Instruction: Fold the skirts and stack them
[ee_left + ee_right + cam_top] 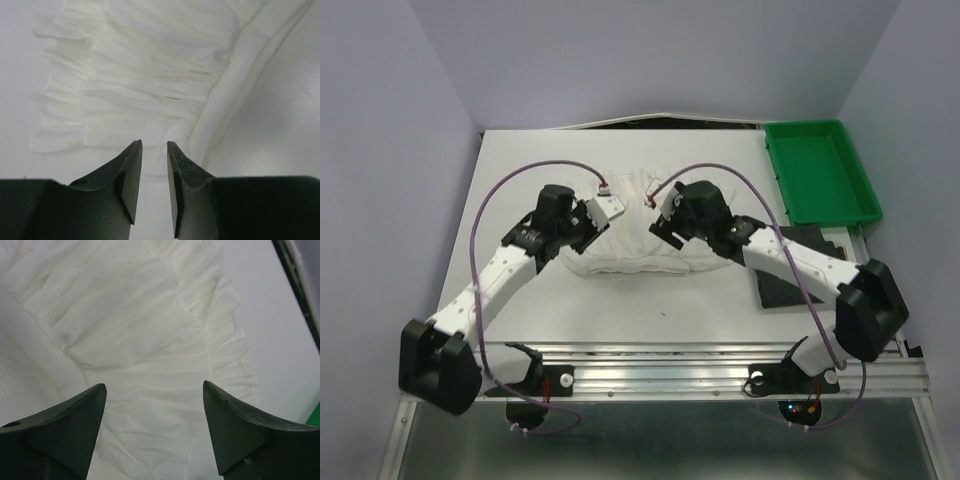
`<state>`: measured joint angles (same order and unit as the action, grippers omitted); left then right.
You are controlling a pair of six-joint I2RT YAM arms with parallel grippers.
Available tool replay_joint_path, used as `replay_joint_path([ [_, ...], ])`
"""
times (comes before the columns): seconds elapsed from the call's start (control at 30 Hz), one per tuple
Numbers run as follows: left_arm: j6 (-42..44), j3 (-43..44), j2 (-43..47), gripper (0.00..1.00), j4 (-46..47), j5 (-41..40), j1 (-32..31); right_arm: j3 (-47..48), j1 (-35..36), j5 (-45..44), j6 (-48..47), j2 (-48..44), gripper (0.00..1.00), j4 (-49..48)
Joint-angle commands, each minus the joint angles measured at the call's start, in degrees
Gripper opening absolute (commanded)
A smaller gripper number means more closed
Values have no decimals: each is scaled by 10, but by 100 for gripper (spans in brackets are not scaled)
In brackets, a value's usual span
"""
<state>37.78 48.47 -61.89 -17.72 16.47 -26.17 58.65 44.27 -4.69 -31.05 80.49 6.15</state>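
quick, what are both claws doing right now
left claw: open just a slit, empty
right claw: wide open over the white skirt, empty

Green tray (820, 172) on table's (690, 310) far-right corner

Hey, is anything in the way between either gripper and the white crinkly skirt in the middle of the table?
Nothing visible. The left gripper, jaws narrowly apart, and the right gripper, jaws wide, both look straight onto the white crinkly cloth skirt.

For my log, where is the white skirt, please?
In the top view, the white skirt lies mid-table between the left tool and right tool.
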Motion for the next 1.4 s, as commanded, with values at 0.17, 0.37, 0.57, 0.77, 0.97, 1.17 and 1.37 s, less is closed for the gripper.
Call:
replay_joint_path([
  [0.17, -46, 70, -246, 32, 16, 12, 64, 132, -63, 79, 126, 187, 74, 146],
  [0.37, -9, 42, -293, 30, -2, 15, 67, 115, -68, 129, 121, 235, 72, 171],
  [0.57, 42, -10, -272, 28, -21, 25, 54, 84, -68, 125, 106, 256, 69, 180],
  [0.77, 71, -79, -218, 27, -43, 15, -19, 105, -74, 96, 87, 282, 68, 174],
  [0.97, 58, -84, -161, 30, -77, 23, -56, 160, -79, 96, 77, 253, 72, 185],
  [1.17, 42, -24, -104, 40, -97, 53, -10, 205, -155, 109, 77, 180, 75, 204],
  [1.37, 14, 36, -106, 41, -85, 51, -2, 262, -225, 107, 90, 236, 74, 228],
])
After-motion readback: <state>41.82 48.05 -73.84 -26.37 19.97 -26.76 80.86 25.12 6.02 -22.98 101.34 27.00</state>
